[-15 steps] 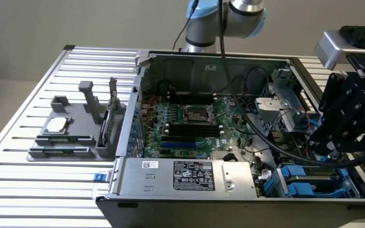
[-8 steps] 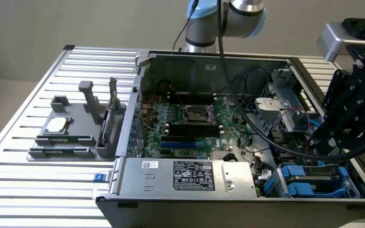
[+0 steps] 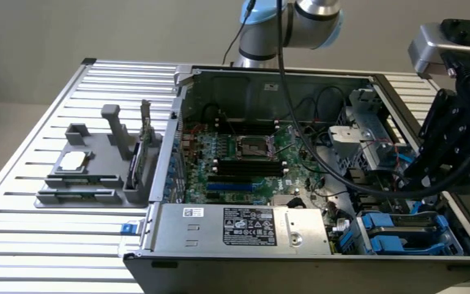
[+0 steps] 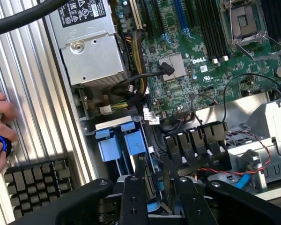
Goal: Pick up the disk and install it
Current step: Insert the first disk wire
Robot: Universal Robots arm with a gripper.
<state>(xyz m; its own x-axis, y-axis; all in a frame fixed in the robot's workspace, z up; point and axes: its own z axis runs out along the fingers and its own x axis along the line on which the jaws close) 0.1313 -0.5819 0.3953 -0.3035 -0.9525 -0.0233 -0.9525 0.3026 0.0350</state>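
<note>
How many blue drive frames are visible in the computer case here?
2 blue drive frames, side by side beside the power-supply box: one nearer the case wall, one nearer the motherboard. Others may be hidden behind the gripper.

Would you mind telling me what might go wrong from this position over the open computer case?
The claw hangs near the red wires beside the blue drive bay; it might snag them. The arm's black cable droops across the motherboard and may catch. A hand rests near the case.
</note>
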